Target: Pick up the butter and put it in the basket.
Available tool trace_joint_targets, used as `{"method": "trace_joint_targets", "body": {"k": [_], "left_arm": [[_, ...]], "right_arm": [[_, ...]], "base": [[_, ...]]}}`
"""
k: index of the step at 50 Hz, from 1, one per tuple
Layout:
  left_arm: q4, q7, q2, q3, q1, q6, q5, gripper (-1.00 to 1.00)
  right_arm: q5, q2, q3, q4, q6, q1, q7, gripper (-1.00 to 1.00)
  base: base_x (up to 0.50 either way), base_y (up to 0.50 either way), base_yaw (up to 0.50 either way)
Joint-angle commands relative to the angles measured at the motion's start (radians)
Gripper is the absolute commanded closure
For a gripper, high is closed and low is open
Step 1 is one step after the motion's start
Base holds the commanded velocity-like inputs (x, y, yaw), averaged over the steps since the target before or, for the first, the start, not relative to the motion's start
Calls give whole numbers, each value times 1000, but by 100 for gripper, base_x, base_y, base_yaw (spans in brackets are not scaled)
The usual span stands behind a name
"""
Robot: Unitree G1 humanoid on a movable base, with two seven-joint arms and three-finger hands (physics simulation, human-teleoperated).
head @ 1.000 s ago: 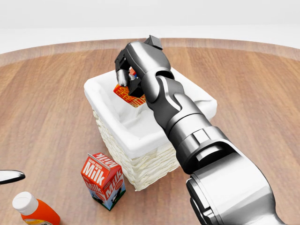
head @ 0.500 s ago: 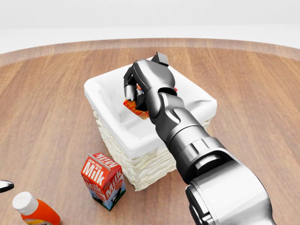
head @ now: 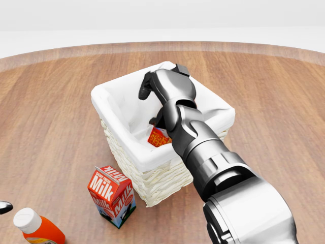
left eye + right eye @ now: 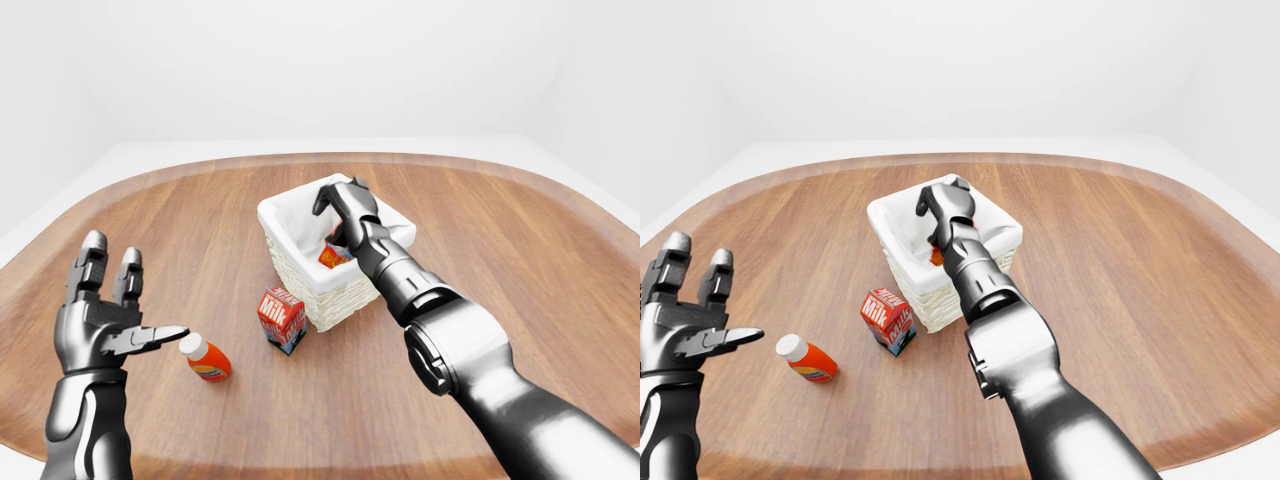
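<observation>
Butter (image 3: 159, 136) lies inside the basket (image 3: 122, 147) near the desk's (image 3: 51, 117) middle, below the right hand (image 3: 167, 86), whose fingers look loosely spread and empty, so a careless withdrawal could snag the liner and tip the basket.

"Milk" on the red carton (image 3: 111, 195) beside the basket (image 3: 127, 147).
</observation>
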Motion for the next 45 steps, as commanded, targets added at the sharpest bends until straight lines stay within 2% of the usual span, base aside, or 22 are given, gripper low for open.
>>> {"method": "trace_joint_targets", "body": {"k": [1, 17, 30, 37, 39, 42, 45], "left_arm": [[28, -7, -1, -4, 4, 0, 3, -100], [31, 1, -1, -12, 2, 0, 6, -100], [36, 21, -4, -46, -18, 0, 28, -100], [12, 52, -10, -96, -43, 0, 56, -100], [4, 70, -16, -129, -63, 0, 75, -100], [-5, 95, -20, -163, -89, 0, 91, -100], [-8, 130, -29, -209, -125, 0, 110, -100]], "right_arm": [[-8, -3, -6, -17, 20, -4, -20, -100], [16, -11, -10, -20, 17, -20, -25, -100], [86, -36, -10, -49, -12, -48, 28, -100], [163, -71, -12, -101, -50, -43, 76, -100], [190, -88, -13, -141, -64, -29, 98, -100], [226, -107, -11, -198, -72, -7, 122, -100], [268, -127, -14, -312, -66, 47, 160, -100]], "base": [[0, 0, 0], [0, 0, 0], [0, 0, 0], [0, 0, 0], [0, 0, 0], [0, 0, 0], [0, 0, 0]]}}
